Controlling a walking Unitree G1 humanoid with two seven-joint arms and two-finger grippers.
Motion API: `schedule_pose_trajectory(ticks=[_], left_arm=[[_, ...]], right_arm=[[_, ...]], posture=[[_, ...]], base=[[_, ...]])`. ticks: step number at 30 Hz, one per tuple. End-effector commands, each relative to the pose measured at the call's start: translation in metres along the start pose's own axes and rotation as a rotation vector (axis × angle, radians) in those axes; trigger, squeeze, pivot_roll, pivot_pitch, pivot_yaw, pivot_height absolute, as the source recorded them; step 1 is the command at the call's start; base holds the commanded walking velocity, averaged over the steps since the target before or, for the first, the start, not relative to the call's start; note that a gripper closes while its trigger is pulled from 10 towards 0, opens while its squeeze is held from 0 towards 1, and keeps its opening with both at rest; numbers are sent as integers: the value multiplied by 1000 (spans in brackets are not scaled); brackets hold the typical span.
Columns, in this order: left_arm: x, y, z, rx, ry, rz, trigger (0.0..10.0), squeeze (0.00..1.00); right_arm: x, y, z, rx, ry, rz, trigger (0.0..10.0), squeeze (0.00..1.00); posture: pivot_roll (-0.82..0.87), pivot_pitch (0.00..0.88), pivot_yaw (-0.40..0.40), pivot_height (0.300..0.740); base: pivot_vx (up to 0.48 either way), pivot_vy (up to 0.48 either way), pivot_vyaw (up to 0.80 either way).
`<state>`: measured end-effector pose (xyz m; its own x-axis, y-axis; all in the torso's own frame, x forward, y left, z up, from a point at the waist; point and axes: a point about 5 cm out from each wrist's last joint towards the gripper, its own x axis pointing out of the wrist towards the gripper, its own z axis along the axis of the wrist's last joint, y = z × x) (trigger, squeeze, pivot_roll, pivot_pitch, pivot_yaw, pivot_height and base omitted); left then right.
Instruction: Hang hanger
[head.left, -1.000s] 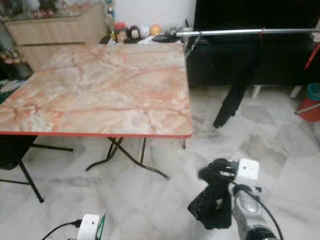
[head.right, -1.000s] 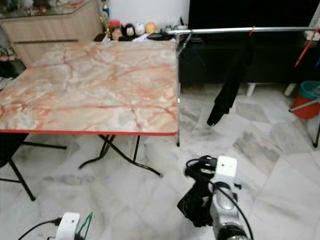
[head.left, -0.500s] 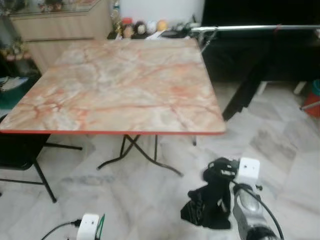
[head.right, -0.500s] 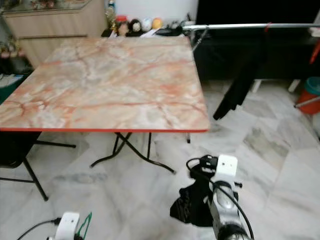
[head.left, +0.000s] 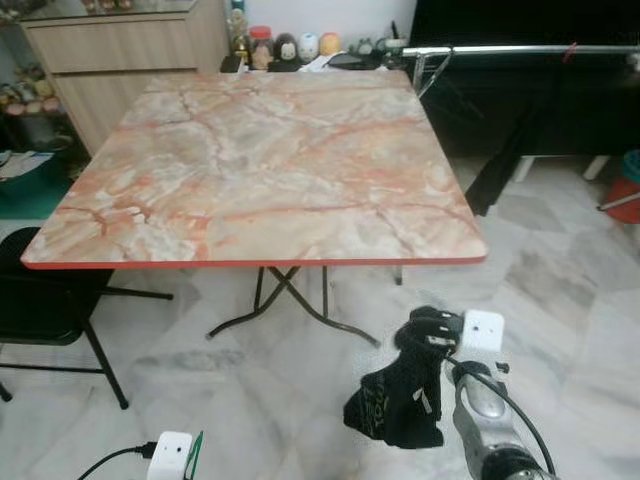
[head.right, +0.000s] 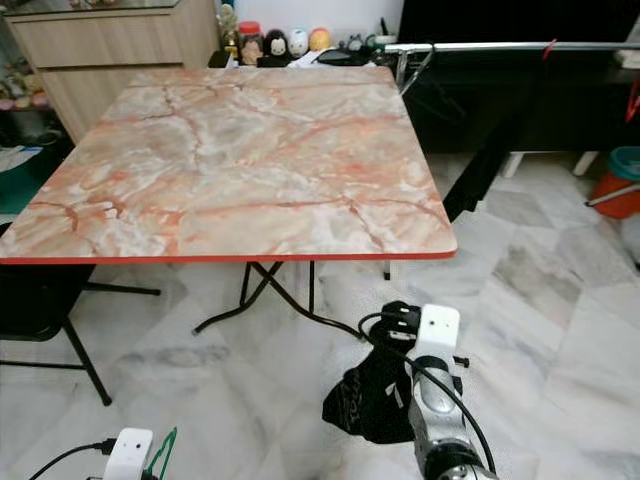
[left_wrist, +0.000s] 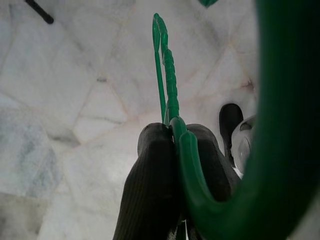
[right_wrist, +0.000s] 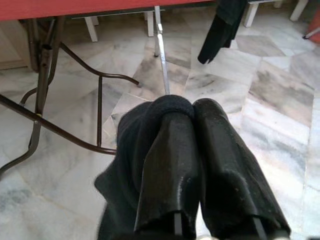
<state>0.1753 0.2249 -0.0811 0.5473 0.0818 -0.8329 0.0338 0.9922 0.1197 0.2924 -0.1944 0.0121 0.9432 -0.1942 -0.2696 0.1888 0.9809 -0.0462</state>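
My left gripper (left_wrist: 175, 132) is shut on a green plastic hanger (left_wrist: 167, 75), high over the marble floor; a sliver of the hanger (head.left: 197, 450) shows beside the white wrist box at the bottom left. My right gripper (right_wrist: 192, 107) is shut on a black cloth (head.left: 395, 400), which hangs bunched below the wrist, in front of the table. A silver clothes rail (head.left: 520, 49) runs across the far right, with a black garment (head.left: 505, 160) hanging from it.
A folding table with a marble-pattern top (head.left: 270, 160) stands straight ahead, its metal legs (head.left: 290, 305) underneath. A black chair (head.left: 45, 300) stands at the left. A wooden cabinet (head.left: 120, 50) is at the back left, and a red bucket (head.left: 627, 190) at the far right.
The view has swung left, so the table sits more centred and the rail lies further right. Both grippers keep their hold; the black cloth hangs a little lower.
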Motion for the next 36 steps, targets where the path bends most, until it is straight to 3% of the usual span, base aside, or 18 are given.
schedule_pose_trajectory(ticks=[1,7,12,15,21,25,36], left_arm=[[-1,1,-5,-19,15,0,10000,0],[-1,1,-5,-10,16,-2,10000,0],[-1,0,-5,-8,11,-5,10000,0],[-1,0,-6,-12,8,-4,10000,0],[-1,0,-6,-16,6,-2,10000,0],[-1,-1,-5,-19,2,0,10000,0],[0,-1,-1,-23,-7,6,10000,0]], right_arm=[[5,-1,16,-8,-78,2,10000,0],[9,-2,41,-37,-206,17,10000,0],[10,0,75,-98,-371,54,10000,0],[4,7,108,-151,-514,109,10000,0],[-10,24,163,-146,-709,195,10000,0],[-15,30,192,-107,-778,199,10000,0],[-18,34,215,-95,-790,198,10000,0]], posture=[[87,0,21,740],[83,0,23,740],[77,0,25,740],[77,0,27,740],[67,0,28,740],[74,0,24,740],[77,0,25,740]], base=[[0,0,0],[0,0,0],[0,0,0],[0,0,0],[0,0,0],[0,0,0],[252,0,0]])
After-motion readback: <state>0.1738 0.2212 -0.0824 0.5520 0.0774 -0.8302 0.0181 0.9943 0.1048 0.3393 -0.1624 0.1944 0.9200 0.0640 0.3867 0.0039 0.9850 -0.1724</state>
